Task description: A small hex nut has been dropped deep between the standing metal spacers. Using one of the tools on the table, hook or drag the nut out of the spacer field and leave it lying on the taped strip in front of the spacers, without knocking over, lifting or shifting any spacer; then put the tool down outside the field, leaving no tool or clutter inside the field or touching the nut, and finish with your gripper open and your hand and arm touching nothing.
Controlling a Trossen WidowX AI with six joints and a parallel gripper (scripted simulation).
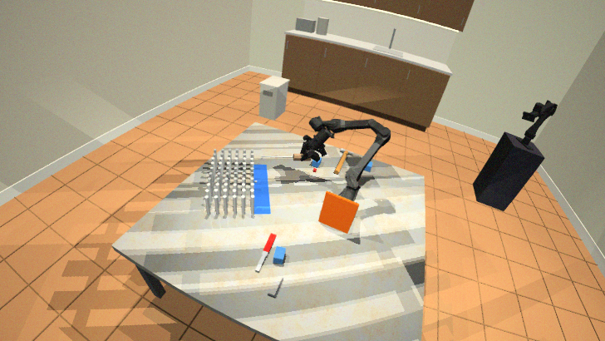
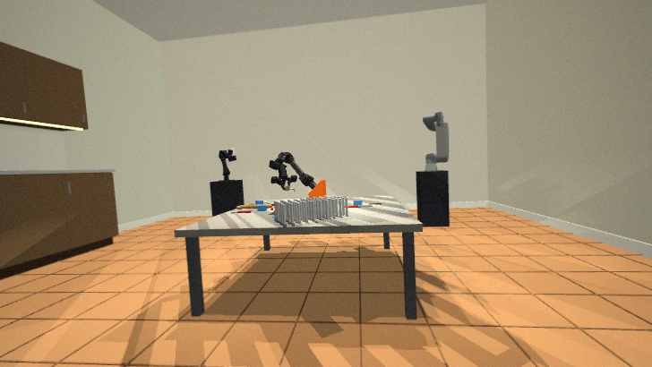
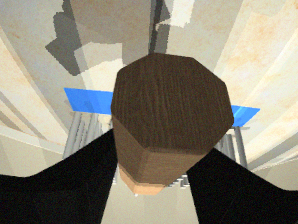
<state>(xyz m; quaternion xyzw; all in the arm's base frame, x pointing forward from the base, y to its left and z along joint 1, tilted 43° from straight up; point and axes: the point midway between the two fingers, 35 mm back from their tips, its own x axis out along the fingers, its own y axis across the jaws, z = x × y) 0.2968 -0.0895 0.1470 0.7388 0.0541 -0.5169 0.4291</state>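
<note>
My gripper [image 1: 305,154] [image 2: 284,183] [image 3: 153,137] is shut on the wooden handle [image 1: 297,157] [image 3: 169,112] of a thin metal rod tool. It holds the tool above the table, behind the blue taped strip [image 1: 262,188] [image 3: 87,99]. The thin rod [image 1: 275,156] points level toward the standing grey spacers [image 1: 230,182] [image 2: 311,209] [image 3: 81,137], and its tip is short of them. In the wrist view the handle's end fills the middle, with the strip and spacer tops behind it. I cannot see the nut in any view.
An orange panel [image 1: 338,210] [image 2: 319,188] stands by the arm's base. A wooden-handled hammer [image 1: 340,163], blue cubes [image 1: 316,163] [image 1: 368,165] [image 1: 278,255] and a tiny red block [image 1: 314,169] lie around. A red-and-white marker [image 1: 265,251] and a hex key [image 1: 270,294] lie near the front edge.
</note>
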